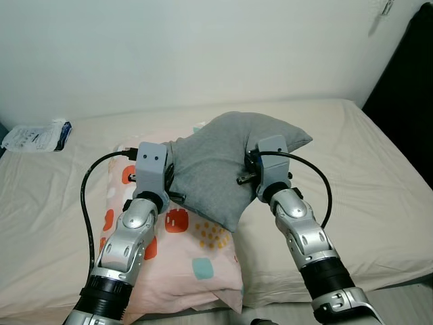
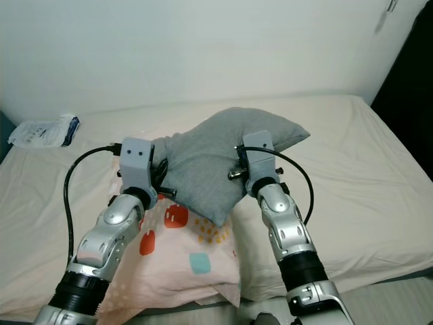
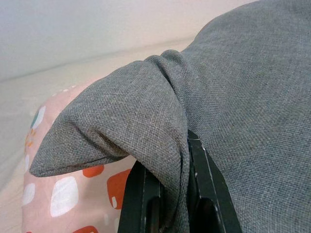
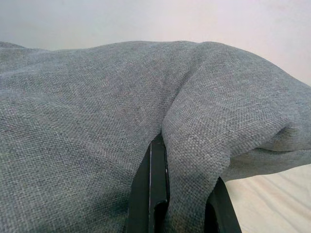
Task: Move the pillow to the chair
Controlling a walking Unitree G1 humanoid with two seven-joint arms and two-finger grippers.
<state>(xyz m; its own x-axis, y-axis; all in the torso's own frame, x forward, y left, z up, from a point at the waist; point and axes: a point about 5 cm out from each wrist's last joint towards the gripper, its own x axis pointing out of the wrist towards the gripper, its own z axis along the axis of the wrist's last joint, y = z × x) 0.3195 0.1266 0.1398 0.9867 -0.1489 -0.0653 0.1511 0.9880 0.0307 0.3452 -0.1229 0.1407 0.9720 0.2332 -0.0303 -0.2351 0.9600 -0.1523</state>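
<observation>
A grey pillow [image 1: 216, 162] is held up off the bed between both arms, its lower corner hanging over a pink patterned pillow [image 1: 183, 264]. My left gripper [image 3: 172, 179] is shut on a fold of the grey fabric at the pillow's left edge. On the pillow's right edge my right gripper [image 4: 182, 179] is shut on another pinch of the grey cloth. The black fingers [image 3: 141, 204] are mostly buried in the fabric. In the eye views the wrist housings hide both sets of fingertips.
The beige bed [image 1: 365, 176] fills the scene, with a white wall behind it. A white and blue plastic packet [image 1: 37, 135] lies at the bed's far left. A dark curtain or wardrobe [image 1: 406, 95] stands at the right edge.
</observation>
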